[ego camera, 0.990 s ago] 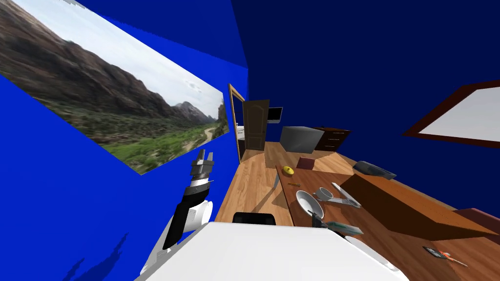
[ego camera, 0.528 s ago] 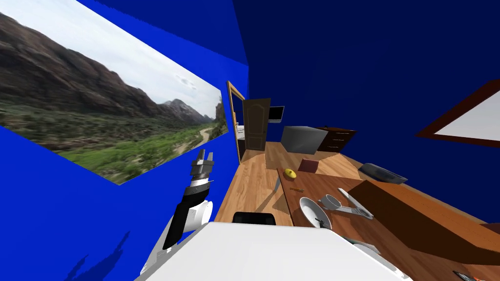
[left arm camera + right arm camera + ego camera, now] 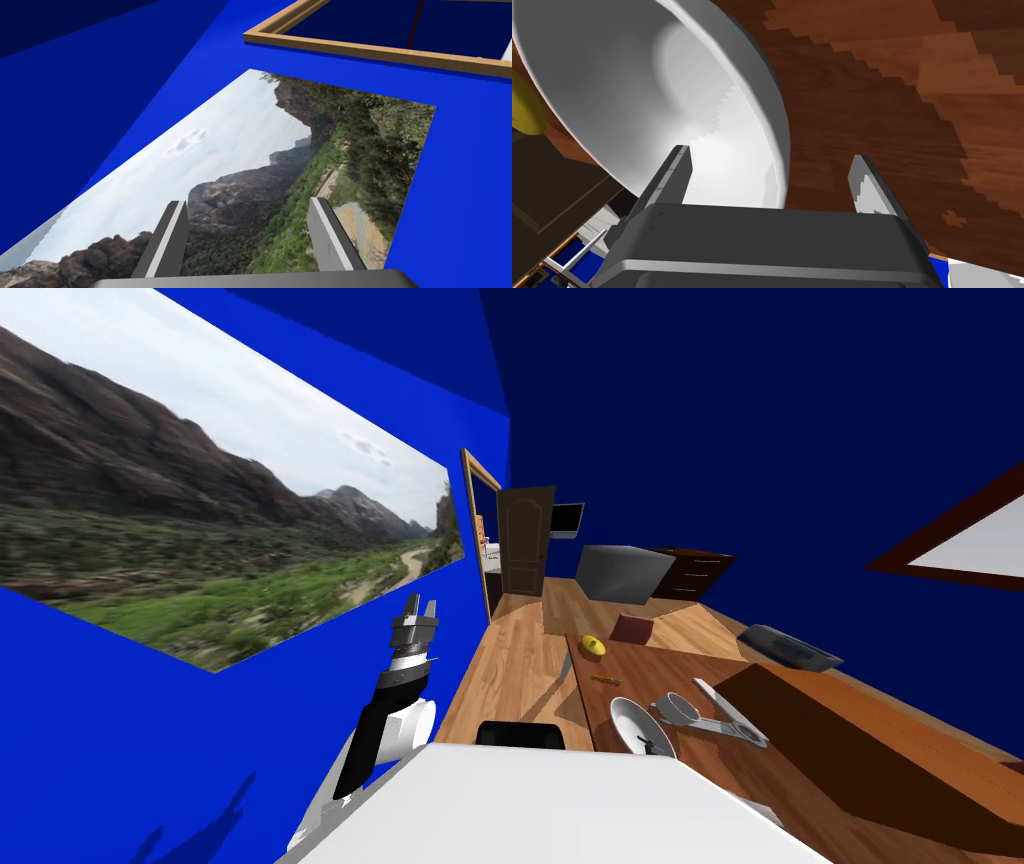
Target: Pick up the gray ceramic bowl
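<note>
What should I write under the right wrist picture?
Open right tool straddles the rim of the pale bowl on a brown wooden table.

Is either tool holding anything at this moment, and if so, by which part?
Nothing is held. The right tool stands open astride the rim of the white bowl, not closed on it. The left tool is open and empty.

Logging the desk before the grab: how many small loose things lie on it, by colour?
Light grey: 3 (bowl, cup, flat bar)
Yellow: 1 (round thing)
Colour unclear: 1 (thin stick)
Total: 5
</note>
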### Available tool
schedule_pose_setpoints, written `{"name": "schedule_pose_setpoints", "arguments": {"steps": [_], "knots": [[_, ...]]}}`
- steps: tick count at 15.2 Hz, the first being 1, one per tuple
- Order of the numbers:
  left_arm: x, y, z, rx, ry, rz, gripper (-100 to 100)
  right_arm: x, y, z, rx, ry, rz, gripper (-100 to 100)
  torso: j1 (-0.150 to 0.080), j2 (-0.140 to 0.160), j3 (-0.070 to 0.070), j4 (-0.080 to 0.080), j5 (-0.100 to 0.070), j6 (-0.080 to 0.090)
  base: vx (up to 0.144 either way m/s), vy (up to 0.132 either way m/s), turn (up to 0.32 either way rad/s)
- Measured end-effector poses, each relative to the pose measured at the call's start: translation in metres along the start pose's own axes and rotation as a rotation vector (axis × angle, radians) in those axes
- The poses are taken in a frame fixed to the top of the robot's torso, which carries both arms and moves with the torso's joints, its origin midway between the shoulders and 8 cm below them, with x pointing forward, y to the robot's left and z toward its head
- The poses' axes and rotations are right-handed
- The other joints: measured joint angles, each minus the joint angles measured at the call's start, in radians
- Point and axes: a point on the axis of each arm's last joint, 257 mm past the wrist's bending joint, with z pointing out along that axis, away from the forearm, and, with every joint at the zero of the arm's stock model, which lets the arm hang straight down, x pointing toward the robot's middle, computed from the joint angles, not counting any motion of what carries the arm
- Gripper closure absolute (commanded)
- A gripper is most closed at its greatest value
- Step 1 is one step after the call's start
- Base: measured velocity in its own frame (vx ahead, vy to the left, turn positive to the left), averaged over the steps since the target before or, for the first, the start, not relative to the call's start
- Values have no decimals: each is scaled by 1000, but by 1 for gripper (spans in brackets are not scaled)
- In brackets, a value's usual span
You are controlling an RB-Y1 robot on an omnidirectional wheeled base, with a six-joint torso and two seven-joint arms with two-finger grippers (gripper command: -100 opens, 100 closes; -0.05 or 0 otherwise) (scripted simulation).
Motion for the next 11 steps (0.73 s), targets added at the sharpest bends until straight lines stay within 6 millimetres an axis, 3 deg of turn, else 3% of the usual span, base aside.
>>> {"name": "schedule_pose_setpoints", "arguments": {"steps": [1, 5, 11], "knots": [[0, 0, 0, 0, 0, 0, 0, -1, 0, 1, 1, 1, -1, 100, 1, 0, 0, 0, 0, 0, -3, -19, 4], [0, 0, 0, 0, 0, 0, 0, 0, 1, 1, -1, 1, -4, 100, 6, 0, 0, 1, 1, 1, -2, -3, 0], [0, 0, 0, 0, 0, 0, 0, 23, -12, -13, -7, 2, -10, 100, 14, 0, 1, 1, 4, 1, 6, 89, -30]]}}
